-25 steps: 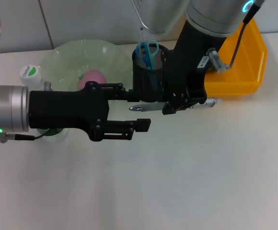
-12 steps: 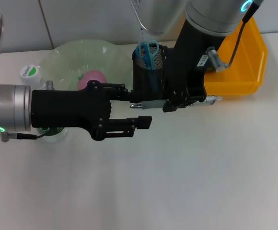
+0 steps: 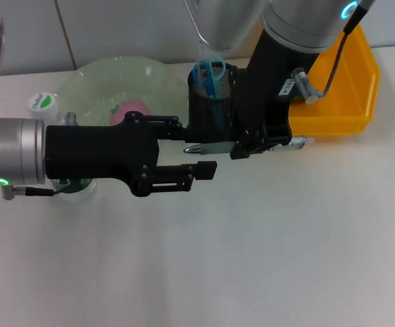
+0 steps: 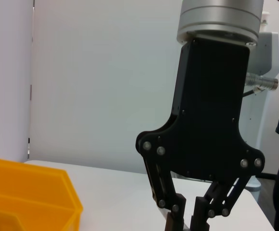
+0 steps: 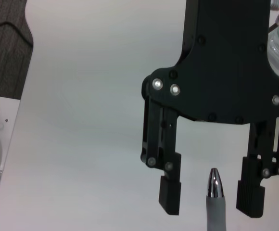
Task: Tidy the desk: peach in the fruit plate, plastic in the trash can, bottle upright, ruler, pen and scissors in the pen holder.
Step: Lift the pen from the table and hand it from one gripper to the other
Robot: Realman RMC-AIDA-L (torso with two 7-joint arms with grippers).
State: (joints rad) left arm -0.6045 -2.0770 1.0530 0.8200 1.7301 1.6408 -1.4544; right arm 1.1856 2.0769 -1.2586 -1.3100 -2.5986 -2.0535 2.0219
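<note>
Standing on the white desk (image 3: 265,259), the black mesh pen holder (image 3: 210,102) serves as the landmark here. Far to its left a bottle (image 3: 46,109) with a white cap stands upright, its lower part hidden behind the left arm. Between the bottle and the holder sits the pale green fruit plate (image 3: 95,82), with the pink peach (image 3: 133,109) lying in it, partly covered by the arm.

Reaching in from the left, the left gripper (image 3: 196,151) hangs in front of the holder and a little to its left, its two fingers part open with the silver pen's tip between them; the upper finger ends right at the holder's lower wall, the lower one (image 3: 199,170) over bare desk.

Blue-handled scissors (image 3: 210,71) stand in the holder, and a clear ruler (image 3: 203,48) rises from it too.

Just to the holder's right, the right gripper (image 3: 242,148) comes down from above and is clamped narrowly around the silver pen (image 3: 208,148), which lies roughly level, its pointed tip toward the left gripper, just in front of the holder's base. The right wrist view shows that tip (image 5: 215,185) between the left gripper's spread fingers (image 5: 170,195).

Further right of the holder sits a yellow bin (image 3: 351,82).
</note>
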